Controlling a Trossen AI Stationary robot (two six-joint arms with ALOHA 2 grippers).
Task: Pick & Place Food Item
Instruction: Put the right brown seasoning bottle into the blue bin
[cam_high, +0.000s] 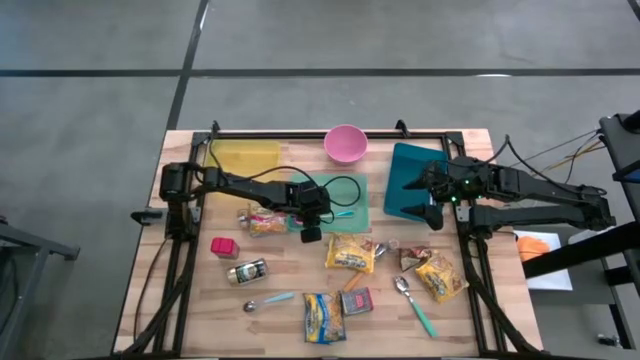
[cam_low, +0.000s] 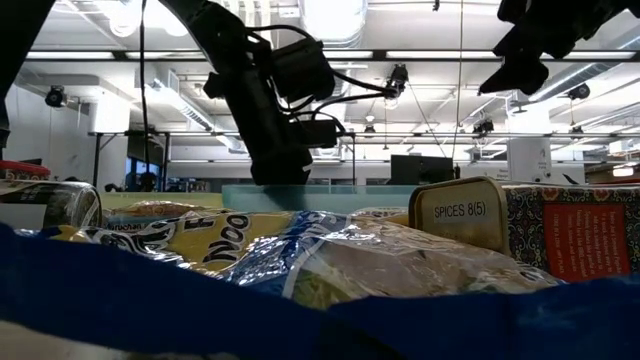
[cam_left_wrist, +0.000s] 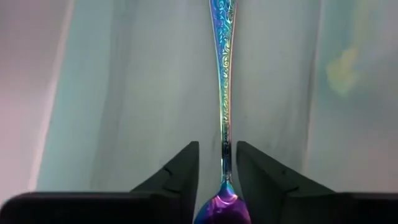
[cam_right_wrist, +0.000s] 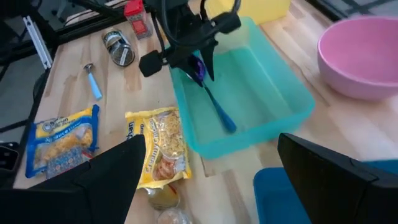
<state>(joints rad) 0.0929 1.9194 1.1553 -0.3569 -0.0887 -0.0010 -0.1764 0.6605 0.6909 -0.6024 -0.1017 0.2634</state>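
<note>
Left gripper (cam_left_wrist: 217, 180) over the green tray (cam_right_wrist: 261, 93), fingers slightly parted around the spoon (cam_left_wrist: 224, 93), probably just releasing. Spoon handle running straight ahead of the fingers. Right gripper (cam_high: 432, 212) wide open, empty, well apart.

Bright ceiling lights (cam_low: 330, 20) glare in low view; foreground packets (cam_low: 300, 260) blurred, perhaps too close

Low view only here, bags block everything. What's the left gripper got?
Observer: The left gripper straddles an iridescent spoon, jaws apart with a gap on each side of the handle.
Operator: Over what?
Observer: The light teal tray; the spoon's handle tip rests on its floor.
Operator: Right arm?
Observer: The right gripper is open and empty, by the darker tray.
</note>
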